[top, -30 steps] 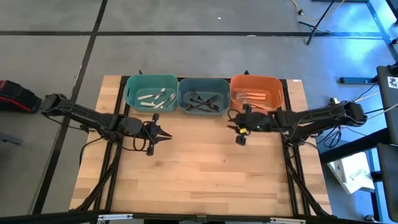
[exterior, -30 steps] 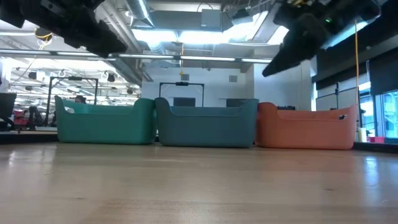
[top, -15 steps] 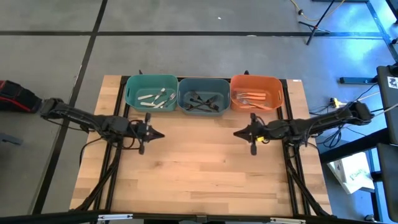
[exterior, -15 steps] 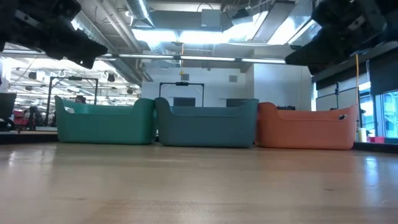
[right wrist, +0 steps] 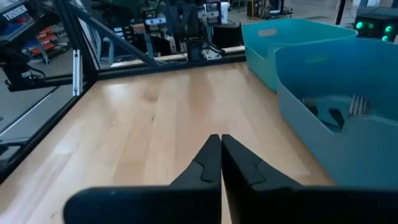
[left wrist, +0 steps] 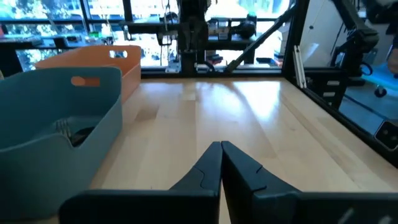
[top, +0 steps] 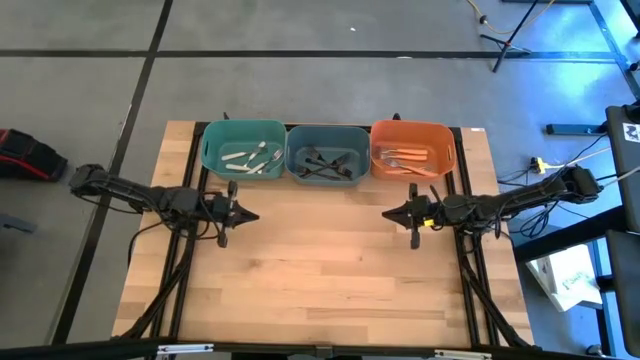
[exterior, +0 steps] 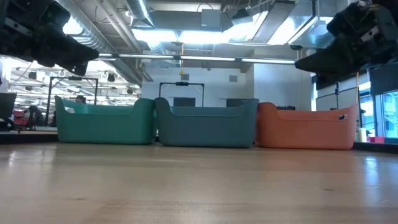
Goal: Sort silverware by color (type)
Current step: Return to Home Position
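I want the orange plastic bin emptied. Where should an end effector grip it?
Probably the thin rim of the orange plastic bin at its outer end, from above with the right end effector: the top is open, and the blue plastic bin crowds the other end.

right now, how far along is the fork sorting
Looks finished: white forks lie in the green bin, black forks in the blue bin, orange forks in the orange bin. Nothing is in hand: the left gripper and right gripper hover shut and empty. No fork shows on the table; none left.

Black cabled arms (top: 140,192); left tool (left wrist: 221,145) and right tool (right wrist: 221,138) pointed.
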Available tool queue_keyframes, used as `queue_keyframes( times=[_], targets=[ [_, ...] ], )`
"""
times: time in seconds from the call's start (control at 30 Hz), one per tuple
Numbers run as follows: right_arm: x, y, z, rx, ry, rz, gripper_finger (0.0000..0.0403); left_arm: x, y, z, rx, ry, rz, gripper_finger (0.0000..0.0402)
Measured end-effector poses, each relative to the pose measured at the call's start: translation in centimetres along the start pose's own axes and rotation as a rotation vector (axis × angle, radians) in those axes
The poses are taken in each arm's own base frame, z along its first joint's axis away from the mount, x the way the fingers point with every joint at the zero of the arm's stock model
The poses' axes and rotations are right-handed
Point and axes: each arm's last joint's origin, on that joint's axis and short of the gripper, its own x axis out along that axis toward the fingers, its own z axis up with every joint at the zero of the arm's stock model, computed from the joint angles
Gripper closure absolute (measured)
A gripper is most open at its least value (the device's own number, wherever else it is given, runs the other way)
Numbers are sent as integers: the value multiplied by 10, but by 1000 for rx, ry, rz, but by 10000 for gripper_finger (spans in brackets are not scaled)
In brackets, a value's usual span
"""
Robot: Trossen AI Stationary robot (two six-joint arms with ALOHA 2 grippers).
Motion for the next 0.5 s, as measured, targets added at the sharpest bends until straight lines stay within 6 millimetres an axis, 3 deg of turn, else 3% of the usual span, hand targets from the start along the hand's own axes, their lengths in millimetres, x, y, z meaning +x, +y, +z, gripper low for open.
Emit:
queue_keyframes(
  times=[0.27, 0.5],
  targets=[
    [-10, -7, -22, 18, -68, -19, 402, -7, 1, 2, -12, -41, -6, 398],
    [-13, -7, -19, -6, -92, -25, 402, -13, 4, 0, -13, -39, 36, 398]
  ],
)
